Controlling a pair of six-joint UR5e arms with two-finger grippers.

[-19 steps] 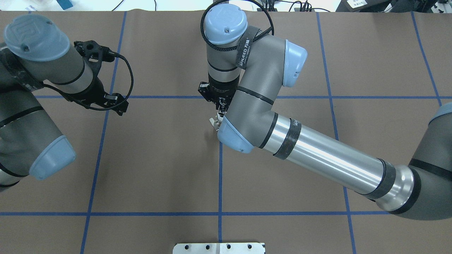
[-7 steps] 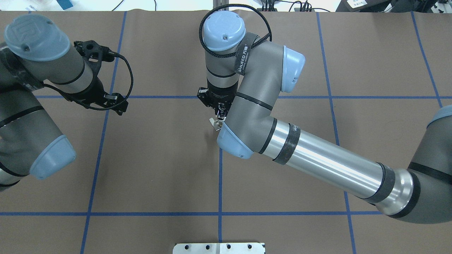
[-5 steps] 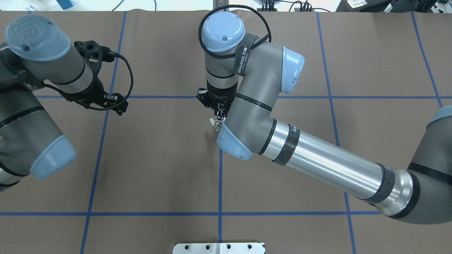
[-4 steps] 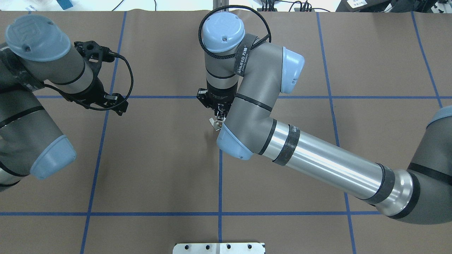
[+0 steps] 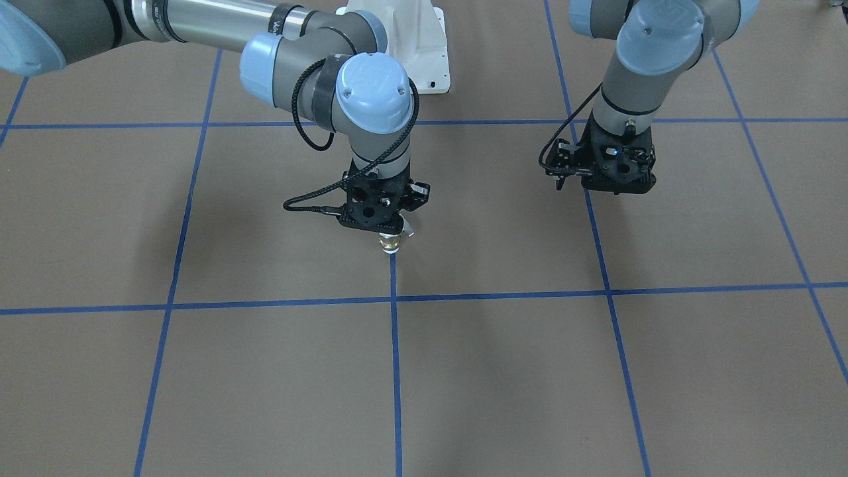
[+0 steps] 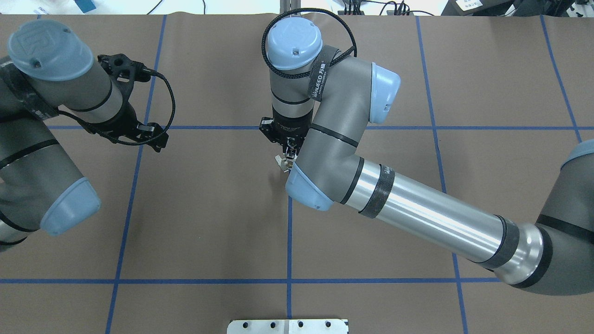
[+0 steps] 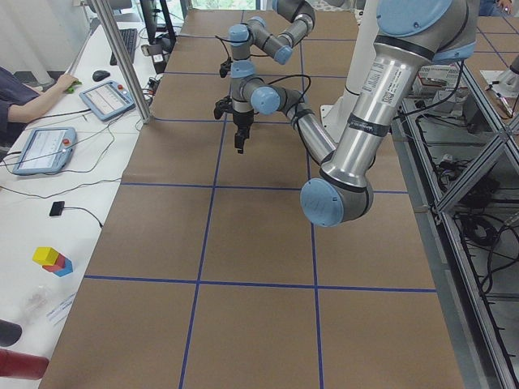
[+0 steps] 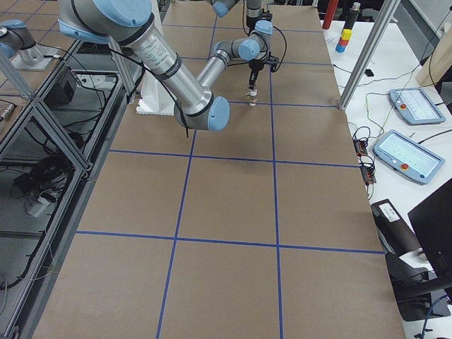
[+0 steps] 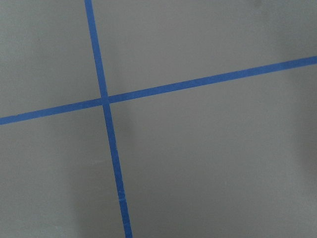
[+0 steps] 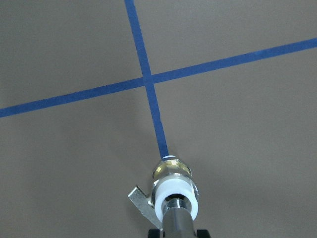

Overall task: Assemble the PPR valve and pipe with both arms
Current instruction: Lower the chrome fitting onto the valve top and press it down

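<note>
My right gripper [image 5: 389, 233] points straight down at the table's middle and is shut on the pipe [image 10: 178, 222], a short grey stub. The PPR valve [image 10: 172, 186] sits on the pipe's lower end, with its white collar, brass middle and silver lever [image 10: 140, 202] to one side. The valve [image 5: 391, 245] hangs at or just above the brown mat, over a blue tape line; I cannot tell whether it touches. It also shows in the overhead view [image 6: 281, 162]. My left gripper [image 5: 606, 185] hovers apart, its fingers partly in view. The left wrist view shows only mat.
The brown mat [image 6: 209, 222] carries a grid of blue tape lines [image 6: 289, 241]. The white bolted pedestal [image 5: 414, 46] stands behind the right arm. Tablets [image 7: 105, 99] and an operator [image 7: 24, 85] are at a side desk beyond the table's edge.
My right arm has shifted slightly left, with the pipe and valve still in its gripper. In the last half second it is nearly still. The left arm has not moved.
</note>
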